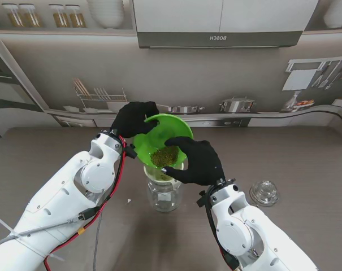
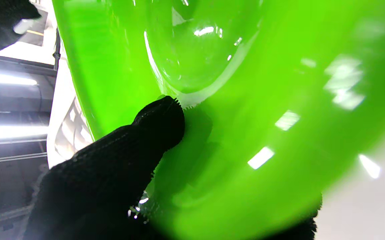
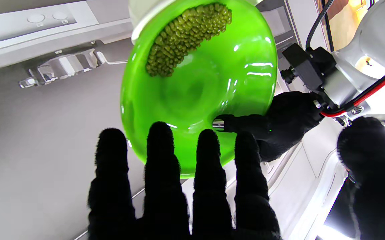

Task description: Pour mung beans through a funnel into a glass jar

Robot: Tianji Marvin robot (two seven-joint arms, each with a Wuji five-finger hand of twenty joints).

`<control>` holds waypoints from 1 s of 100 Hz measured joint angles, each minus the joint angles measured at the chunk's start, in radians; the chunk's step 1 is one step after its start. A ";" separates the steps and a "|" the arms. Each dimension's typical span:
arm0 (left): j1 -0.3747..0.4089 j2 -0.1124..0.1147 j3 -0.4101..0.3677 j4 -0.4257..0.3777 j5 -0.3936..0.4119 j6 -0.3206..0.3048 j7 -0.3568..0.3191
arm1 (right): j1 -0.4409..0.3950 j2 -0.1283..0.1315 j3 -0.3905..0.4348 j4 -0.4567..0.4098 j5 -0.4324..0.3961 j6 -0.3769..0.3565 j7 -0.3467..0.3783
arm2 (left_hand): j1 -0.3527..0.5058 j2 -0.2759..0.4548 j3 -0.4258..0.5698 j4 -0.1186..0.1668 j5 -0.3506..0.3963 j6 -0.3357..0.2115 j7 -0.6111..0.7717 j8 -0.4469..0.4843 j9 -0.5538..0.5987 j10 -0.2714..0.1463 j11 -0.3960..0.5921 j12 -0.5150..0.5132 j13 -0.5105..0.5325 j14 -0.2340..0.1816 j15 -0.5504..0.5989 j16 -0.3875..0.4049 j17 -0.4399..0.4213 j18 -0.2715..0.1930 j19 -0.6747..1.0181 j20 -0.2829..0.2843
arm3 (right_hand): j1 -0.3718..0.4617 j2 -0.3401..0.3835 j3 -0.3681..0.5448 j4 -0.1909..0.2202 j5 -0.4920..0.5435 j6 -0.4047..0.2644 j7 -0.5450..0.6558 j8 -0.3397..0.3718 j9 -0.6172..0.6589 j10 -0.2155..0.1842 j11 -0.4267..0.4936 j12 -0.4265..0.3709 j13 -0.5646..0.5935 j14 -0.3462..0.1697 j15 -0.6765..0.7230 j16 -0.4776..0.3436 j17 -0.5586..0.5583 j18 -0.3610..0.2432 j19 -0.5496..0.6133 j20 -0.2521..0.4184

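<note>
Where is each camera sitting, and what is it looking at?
Stand view: above the shoulders, looking down at the table; shows both arms.
Left wrist view: looks along the left hand at the green bowl.
Right wrist view: looks past the right hand at the mung beans.
All three share the green bowl.

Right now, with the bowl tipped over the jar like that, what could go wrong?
1. The mung beans sit heaped at the low rim of the green bowl; a sudden slide could overshoot the funnel onto the table.
2. The left hand grips only the bowl's far rim, so it might slip.
3. The right hand by the funnel could nudge the glass jar.
</note>
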 measured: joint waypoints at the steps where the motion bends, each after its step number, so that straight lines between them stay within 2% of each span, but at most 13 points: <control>1: 0.000 0.000 0.000 0.001 0.001 -0.001 0.000 | 0.000 0.000 0.000 0.000 -0.001 0.000 -0.001 | 0.000 0.000 0.000 0.000 0.000 0.000 0.000 0.000 0.000 0.000 0.000 0.000 0.000 0.000 0.000 0.000 0.000 0.000 0.000 0.000 | 0.000 0.000 0.000 0.000 0.000 0.000 0.000 0.000 0.000 0.000 0.000 0.000 0.000 0.000 0.000 0.000 0.000 0.000 0.000 0.000; 19: -0.003 0.001 0.000 0.010 0.040 -0.037 0.010 | 0.000 0.000 -0.002 0.001 -0.009 0.001 -0.009 | 0.000 0.000 0.000 0.000 0.000 -0.001 0.003 -0.007 0.000 0.000 0.006 0.000 0.000 -0.003 0.000 0.000 0.002 0.000 0.000 0.000 | 0.000 0.000 0.000 0.000 0.000 0.000 0.000 0.000 0.000 0.000 0.009 0.000 0.000 0.000 0.000 0.000 0.000 0.000 0.001 0.000; 45: -0.004 0.002 -0.001 0.018 0.111 -0.081 0.086 | 0.001 -0.001 -0.008 0.003 -0.022 0.004 -0.025 | 0.000 0.000 0.000 0.000 0.000 -0.002 0.008 -0.010 0.000 0.000 0.007 0.001 0.000 -0.003 0.000 0.000 0.002 0.000 0.000 0.000 | -0.009 0.000 0.000 0.000 0.000 0.000 0.004 0.000 0.000 0.000 0.009 0.000 0.000 0.000 0.000 0.000 0.000 0.000 0.001 -0.001; 100: -0.006 0.009 0.002 0.017 0.202 -0.147 0.157 | 0.001 -0.003 -0.013 0.005 -0.027 0.011 -0.041 | 0.000 0.000 0.000 0.000 0.000 -0.004 0.013 -0.021 0.000 -0.004 0.008 0.012 0.000 -0.009 0.000 0.000 0.003 -0.004 0.000 -0.001 | -0.009 0.000 0.000 0.000 0.000 0.000 0.005 0.000 0.000 0.000 0.010 -0.001 0.001 -0.001 0.002 0.000 0.000 0.000 0.003 -0.012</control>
